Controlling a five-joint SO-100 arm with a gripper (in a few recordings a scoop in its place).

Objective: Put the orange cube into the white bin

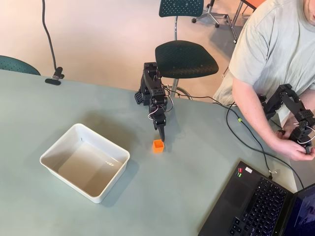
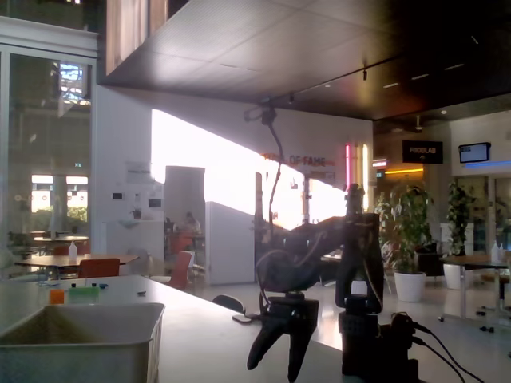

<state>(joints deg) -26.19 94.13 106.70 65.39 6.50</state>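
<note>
Your tool hangs point-down just behind the cube, its tip touching or nearly touching the cube's far edge in the overhead view. In the fixed view the tool has its fingers spread, holding nothing. The cube sits on the desk, right of the bin and well apart from it.

Risks, in my judgement:
- The tool stands off-centre over the cube. Descend as you are and one finger may land on top or push the cube away rather than straddle it.
- The cube is small; a shallow pinch could let it squirt out.
- The bin's near-right rim lies on the carry path; a low transfer could clip it.

The desk is smooth, pale green and matt. A laptop and cable lie to the right. The room behind is an open hall, strongly backlit.
</note>
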